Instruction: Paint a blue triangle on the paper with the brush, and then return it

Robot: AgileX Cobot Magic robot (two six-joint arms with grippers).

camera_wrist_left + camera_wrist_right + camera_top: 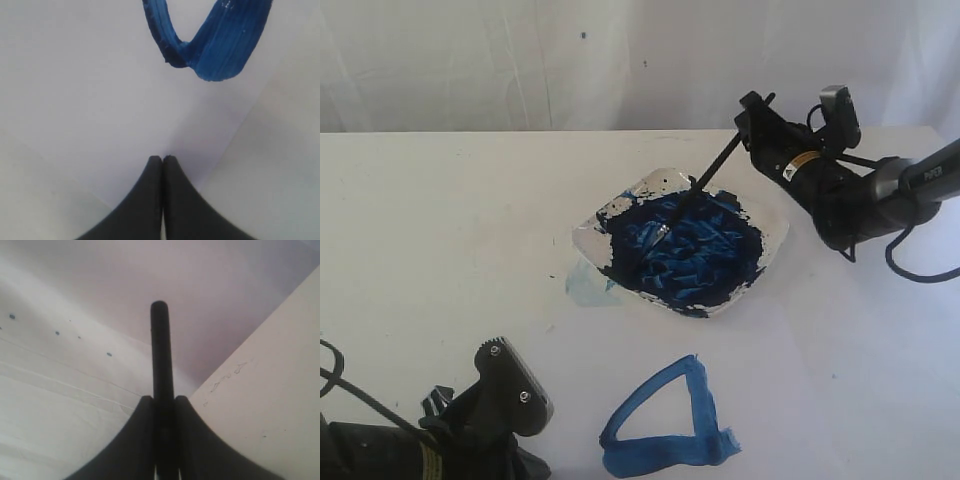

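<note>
Exterior view: your right end effector [748, 122] is clamped on the brush [703, 180], tip in the dish [778, 238]; release too high and it may topple out, smearing the blue triangle [665, 425] near the dish.

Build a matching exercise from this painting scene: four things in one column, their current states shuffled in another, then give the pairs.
1 thin black-handled paintbrush
2 thick blue triangle outline
3 black left claw
4 black right claw

a shut, empty
b tip in white dish of dark-blue paint
c painted on white paper
d shut on paintbrush handle

Pairs: 1-b, 2-c, 3-a, 4-d
</note>
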